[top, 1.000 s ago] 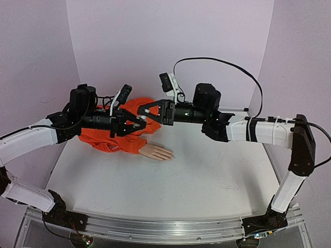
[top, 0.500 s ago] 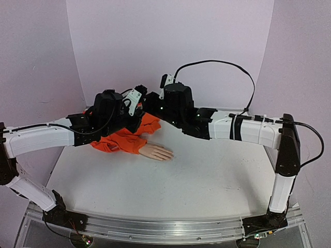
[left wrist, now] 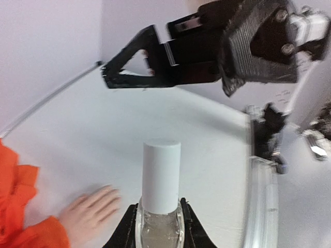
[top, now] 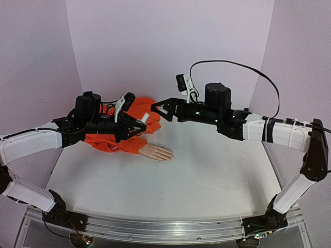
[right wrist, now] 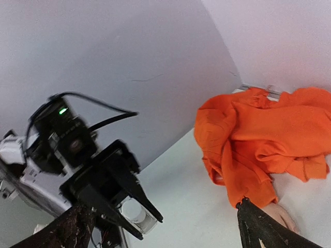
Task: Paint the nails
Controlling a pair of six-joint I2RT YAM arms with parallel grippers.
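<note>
The right gripper (top: 157, 110) has just opened wide and pulled back from the small clear bottle (left wrist: 161, 206). The left gripper (top: 140, 123) still squeezes the bottle, and its white cap (left wrist: 161, 173) is still on. So no painting can start yet. The nails (top: 169, 154) wait on the mannequin hand (top: 156, 152), just near of the bottle.

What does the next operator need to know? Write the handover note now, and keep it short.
Left claw: shut on the small clear bottle, held above the table, white cap on and pointing toward the right claw.
Right claw: open, empty, just short of the cap.
Mannequin hand: lying on the table, sticking out of the orange sleeve.
Done: bottle picked up.
Left: take the cap off, paint the nails; no paint visible on them.
</note>
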